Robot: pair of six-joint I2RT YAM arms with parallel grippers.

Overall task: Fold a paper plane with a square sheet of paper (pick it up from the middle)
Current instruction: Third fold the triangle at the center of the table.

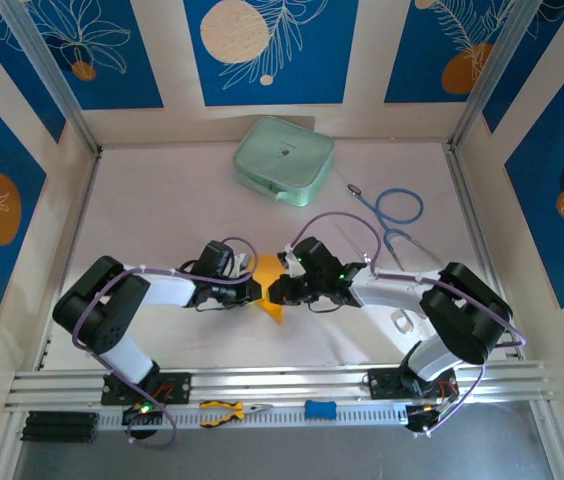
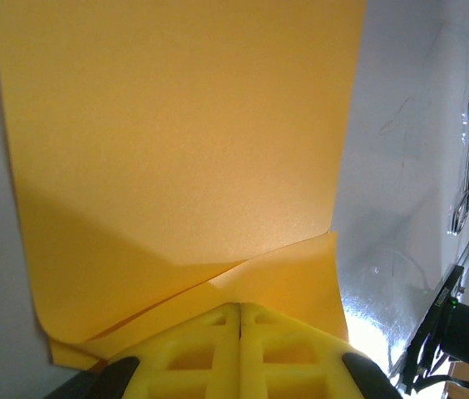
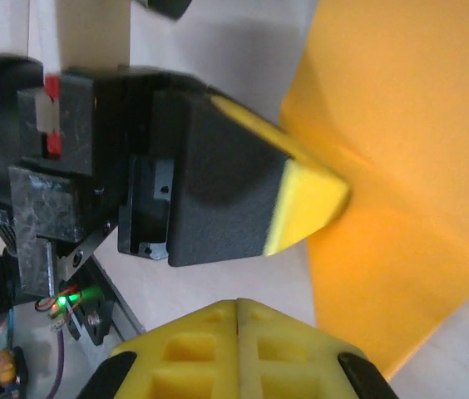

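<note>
Left tool (image 2: 240, 307), right tool (image 3: 237, 304) both closed, left wrist reveals fold in paper sheet (image 2: 185, 150)

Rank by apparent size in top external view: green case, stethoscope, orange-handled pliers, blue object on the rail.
1. pale green case
2. stethoscope, similar spread but only thin tubing
3. orange-handled pliers
4. blue object, clearly shortest
</note>
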